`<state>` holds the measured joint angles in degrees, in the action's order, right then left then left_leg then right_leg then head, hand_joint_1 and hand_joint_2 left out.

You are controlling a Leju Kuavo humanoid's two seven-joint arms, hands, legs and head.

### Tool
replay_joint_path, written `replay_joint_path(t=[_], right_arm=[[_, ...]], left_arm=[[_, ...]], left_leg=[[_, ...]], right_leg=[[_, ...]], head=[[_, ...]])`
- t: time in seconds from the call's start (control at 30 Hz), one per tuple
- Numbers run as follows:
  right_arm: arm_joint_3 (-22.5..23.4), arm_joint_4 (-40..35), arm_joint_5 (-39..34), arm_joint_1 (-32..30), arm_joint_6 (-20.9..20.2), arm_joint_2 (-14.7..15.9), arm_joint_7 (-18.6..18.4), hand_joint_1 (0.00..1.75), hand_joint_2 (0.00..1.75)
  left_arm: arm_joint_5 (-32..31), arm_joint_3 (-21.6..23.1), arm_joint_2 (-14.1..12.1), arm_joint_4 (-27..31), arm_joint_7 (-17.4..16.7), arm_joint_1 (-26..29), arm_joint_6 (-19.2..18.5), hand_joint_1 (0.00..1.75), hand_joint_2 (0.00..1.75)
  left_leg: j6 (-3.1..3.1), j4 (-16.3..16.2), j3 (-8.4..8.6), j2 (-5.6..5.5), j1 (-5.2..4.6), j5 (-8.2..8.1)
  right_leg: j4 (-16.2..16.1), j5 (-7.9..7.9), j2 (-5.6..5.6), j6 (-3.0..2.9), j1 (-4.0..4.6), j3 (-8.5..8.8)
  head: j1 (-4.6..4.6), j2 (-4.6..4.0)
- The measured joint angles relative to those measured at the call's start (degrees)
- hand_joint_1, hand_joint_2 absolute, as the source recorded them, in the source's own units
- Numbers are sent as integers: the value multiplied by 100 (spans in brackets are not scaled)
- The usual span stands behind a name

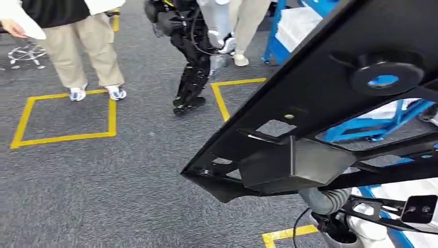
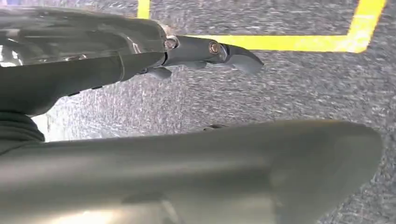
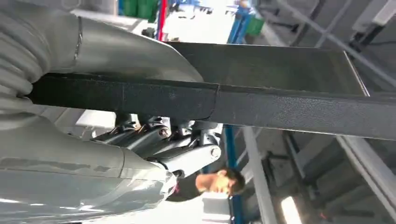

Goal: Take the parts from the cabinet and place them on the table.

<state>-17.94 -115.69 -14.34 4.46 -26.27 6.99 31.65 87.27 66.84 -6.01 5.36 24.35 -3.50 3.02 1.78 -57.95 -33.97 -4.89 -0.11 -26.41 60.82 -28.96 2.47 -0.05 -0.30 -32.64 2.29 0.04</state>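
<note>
1. Right hand (image 3: 154, 140) is gripping the black part (image 1: 330, 93) by one edge bar, thumb opposing fingers; the part is riding high over the grey carpet (image 1: 103, 175).
2. Left hand (image 2: 205, 51) is hanging empty, fingers loosely apart.
3. Part is looking rigid, broad and probably awkward to balance; a grip nearer its middle seems steadier.

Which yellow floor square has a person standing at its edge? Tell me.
The full yellow tape square on the left: a person's white sneakers stand at its far edge. The partial tape outline in the middle has another robot's black foot beside it.
</note>
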Motion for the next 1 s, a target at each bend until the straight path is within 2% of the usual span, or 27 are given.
replay_joint_path(t=[0.03, 0.07, 0.1, 0.17, 0.2, 0.23, 0.27, 0.33, 0.37, 0.4, 0.43, 0.47, 0.5, 0.53, 0.57, 0.67, 0.7, 0.73, 0.77, 0.83, 0.87, 0.9, 0.93, 0.97, 1.0], right_arm=[[9, 13, -22, 35, -18, 0, -20, 175, 175], [18, 20, -44, 55, -26, -4, -44, 175, 175], [24, 35, -59, 63, -33, -4, -70, 175, 175], [44, 57, -85, 128, -39, -13, -116, 175, 175], [44, 68, -90, 173, -50, -26, -138, 175, 175], [44, 79, -94, 198, -50, -46, -160, 175, 175], [50, 83, -96, 212, -50, -50, -162, 175, 175], [57, 113, -99, 230, -50, -52, -177, 175, 175], [61, 131, -99, 238, -50, -55, -179, 175, 175], [61, 144, -99, 239, -50, -57, -199, 175, 175], [63, 149, -99, 246, -50, -59, -212, 175, 175], [63, 155, -101, 260, -50, -63, -223, 175, 175], [63, 160, -101, 275, -50, -70, -227, 175, 175], [66, 162, -105, 288, -48, -81, -230, 175, 175], [79, 162, -114, 310, -48, -81, -238, 175, 175], [76, 166, -138, 337, -48, -83, -265, 175, 175], [79, 166, -147, 342, -48, -83, -267, 175, 175], [83, 166, -166, 342, -46, -83, -280, 175, 175], [94, 168, -184, 339, -48, -83, -280, 175, 175], [101, 184, -190, 328, -48, -76, -280, 175, 175], [101, 195, -193, 316, -48, -74, -282, 175, 175], [101, 199, -195, 313, -48, -74, -282, 175, 175], [103, 208, -195, 318, -48, -74, -282, 175, 175], [107, 212, -199, 320, -48, -74, -284, 175, 175], [114, 212, -201, 324, -48, -72, -286, 175, 175]], left_arm=[[0, 0, 2, 0, 4, -4, -4, 0, 175], [0, -2, -15, 0, 2, -26, -4, 0, 175], [-2, -2, -24, 0, 9, -15, -7, 0, 175], [0, -2, -39, -4, 13, 22, -44, 0, 175], [0, -2, -48, -7, 13, 25, -48, 0, 175], [0, -4, -50, -7, 13, 19, -50, 0, 175], [0, -6, -55, -7, 18, -11, -50, 0, 175], [0, -9, -57, -7, 20, -36, -59, 0, 175], [0, -9, -52, -7, 18, -33, -70, 0, 175], [0, -9, -52, -7, 18, -16, -68, 0, 175], [0, -9, -52, -7, 18, -6, -66, 0, 175], [0, -11, -55, -7, 20, -5, -59, 0, 175], [-2, -11, -57, -7, 22, -13, -55, 0, 175], [0, -13, -57, -7, 22, -30, -52, 0, 175], [0, -17, -55, -7, 24, -51, -52, 0, 175], [0, -44, -61, -13, 22, -8, -50, 0, 175], [-2, -44, -68, -13, 20, 0, -48, 0, 175], [0, -46, -68, -13, 7, 2, -46, 0, 175], [0, -50, -68, -13, 0, -11, -44, 0, 175], [0, -63, -68, -13, -13, -30, -31, 0, 175], [0, -76, -68, -13, -33, -29, -26, 0, 175], [0, -96, -68, -13, -35, -21, -15, 0, 175], [0, -105, -68, -13, -41, -13, -2, 0, 175], [0, -111, -68, -13, -61, -5, 4, 0, 175], [0, -129, -68, -13, -85, -6, 9, 0, 175]], left_leg=[[-16, -12, -31, -55, -1, 9], [-42, -35, -92, -128, 23, 26], [-72, -32, -129, -172, 42, 44], [-154, 8, -148, -326, 49, 89], [-158, -40, -156, -174, 40, 22], [-187, -226, -243, 124, 10, -130], [-220, -590, -420, 274, 24, -341], [-272, -1475, -846, 385, 62, -707], [-293, -1726, -960, 405, 90, -749], [-316, -1670, -923, 423, 122, -657], [-333, -1354, -756, 449, 143, -465], [-342, -885, -502, 499, 156, -234], [-348, -351, -204, 628, 163, -12], [-351, -61, -50, 842, 135, -25], [-271, -6, -40, 809, 105, -12], [-152, -11, -72, 657, 34, -21], [-99, 23, -54, 612, 73, 11], [-69, 25, -56, 572, 72, 18], [-32, 24, -56, 529, 69, 19], [2, 22, -56, 400, 44, 18], [10, 20, -53, 327, 24, 18], [14, 18, -48, 253, 8, 17], [14, 15, -39, 176, -2, 17], [14, 14, -26, 98, -7, 17], [13, 13, -6, 19, -6, 16]], right_leg=[[-181, 17, 337, -40, -16, 66], [-305, 20, 311, -8, -26, 77], [-304, 11, 258, -7, 6, 69], [-339, 37, 138, -52, -1, 85], [-399, 66, 31, -86, -41, 117], [-418, 71, -40, -106, -32, 136], [-417, 66, -125, -117, -28, 138], [-416, 59, -313, -121, -20, 133], [-415, 55, -393, -115, -20, 133], [-415, 45, -463, -111, -20, 137], [-413, 35, -528, -95, -21, 146], [-412, 21, -586, -74, -24, 164], [-412, 2, -647, -45, -28, 192], [-409, -24, -691, -2, -9, 203], [-379, -45, -726, 39, 20, 200], [-426, -47, -878, 144, -20, 258], [-409, -111, -808, 191, -52, 252], [-253, -237, -565, 185, -63, 204], [86, -447, -415, 168, -63, 50], [1049, -850, -293, 153, -53, -415], [1394, -909, -278, 145, -50, -602], [1446, -843, -267, 135, -46, -660], [1221, -639, -252, 117, -36, -590], [795, -364, -213, 89, -18, -418], [261, -67, -118, 48, 1, -194]], head=[[4, 0], [2, 0], [13, 0], [4, 0], [4, 0], [11, 0], [9, 0], [9, 0], [9, 0], [9, 0], [9, 0], [9, 0], [9, 0], [9, 0], [-2, 0], [-2, 0], [-2, 0], [-2, 0], [-4, 0], [-4, 0], [-4, 0], [-4, 0], [-4, 0], [-4, 0], [-4, 0]])
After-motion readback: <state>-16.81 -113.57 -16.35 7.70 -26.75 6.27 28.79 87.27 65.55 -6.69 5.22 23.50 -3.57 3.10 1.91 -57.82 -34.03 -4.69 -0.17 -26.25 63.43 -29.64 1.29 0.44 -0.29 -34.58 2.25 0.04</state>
